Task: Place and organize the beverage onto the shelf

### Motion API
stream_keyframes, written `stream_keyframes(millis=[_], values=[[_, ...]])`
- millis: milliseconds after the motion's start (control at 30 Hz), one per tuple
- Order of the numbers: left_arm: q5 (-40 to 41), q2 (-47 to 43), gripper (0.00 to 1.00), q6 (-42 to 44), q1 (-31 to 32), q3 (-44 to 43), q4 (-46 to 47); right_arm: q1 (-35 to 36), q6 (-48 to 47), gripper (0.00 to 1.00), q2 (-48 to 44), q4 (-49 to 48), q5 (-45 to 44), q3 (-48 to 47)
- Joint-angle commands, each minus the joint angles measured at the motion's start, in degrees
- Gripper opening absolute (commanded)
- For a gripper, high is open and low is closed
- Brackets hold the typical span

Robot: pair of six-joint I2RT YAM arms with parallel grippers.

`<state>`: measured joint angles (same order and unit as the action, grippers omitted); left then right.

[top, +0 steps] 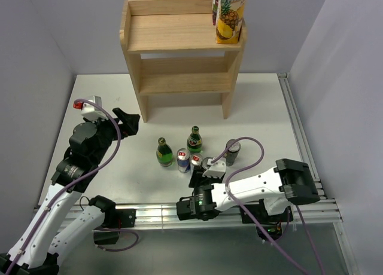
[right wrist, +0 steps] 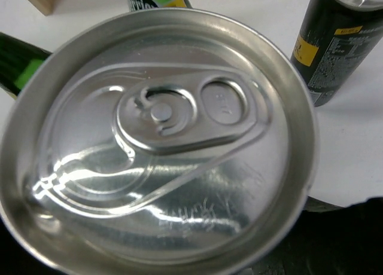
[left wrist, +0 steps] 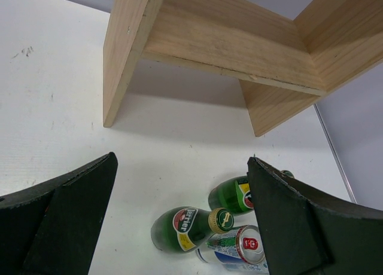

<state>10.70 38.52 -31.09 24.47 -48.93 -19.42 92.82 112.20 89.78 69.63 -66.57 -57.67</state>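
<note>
The wooden shelf [top: 179,54] stands at the back of the table and also shows in the left wrist view [left wrist: 209,42]. The drinks stand in a cluster in front of it: two green bottles [top: 164,152] [top: 194,140], two blue-and-silver cans [top: 184,160] [top: 195,161] and two black cans [top: 232,150]. My right gripper [top: 202,172] is down over the second black can [top: 207,163], whose silver lid [right wrist: 161,143] fills the right wrist view; its fingers are hidden. My left gripper [top: 128,121] is open and empty, left of the cluster, with both bottles [left wrist: 185,227] [left wrist: 230,194] in its view.
A pineapple juice carton [top: 230,15] stands on the shelf's top tier at the right, with a darker carton [top: 215,5] behind it. Metal rails run along the table's right edge [top: 296,137] and near edge [top: 155,212]. Grey walls close in on both sides.
</note>
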Motion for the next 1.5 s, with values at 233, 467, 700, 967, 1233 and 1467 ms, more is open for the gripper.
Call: stream_keyframes(millis=[233, 467, 700, 967, 1233, 1467], values=[[-0.33, -1.43, 0.97, 0.59, 0.23, -0.2, 1.67, -0.53, -5.84, 0.0, -3.74, 13.17, -11.55, -14.36], [0.11, -2.31, 0.97, 0.51, 0.23, -0.12, 1.49, -3.08, -40.59, 0.0, 7.13, 12.73, -26.41, -42.75], [0.38, -2.49, 0.97, 0.51, 0.14, -0.29, 1.23, -9.05, -74.04, 0.0, 23.33, 13.08, -33.36, -76.15], [0.29, -2.14, 0.96, 0.42, 0.23, -0.47, 0.96, -20.03, -115.33, 0.0, -0.06, -39.35, 1.76, -52.94], [1.08, -2.05, 0.96, 0.42, 0.23, -0.29, 0.88, -26.81, -120.2, 0.0, -1.11, -49.06, 15.84, -56.66], [1.43, -1.96, 0.97, 0.59, 0.23, -0.29, 0.96, -31.89, -121.43, 0.0, 12.68, -47.31, 20.68, -79.4]])
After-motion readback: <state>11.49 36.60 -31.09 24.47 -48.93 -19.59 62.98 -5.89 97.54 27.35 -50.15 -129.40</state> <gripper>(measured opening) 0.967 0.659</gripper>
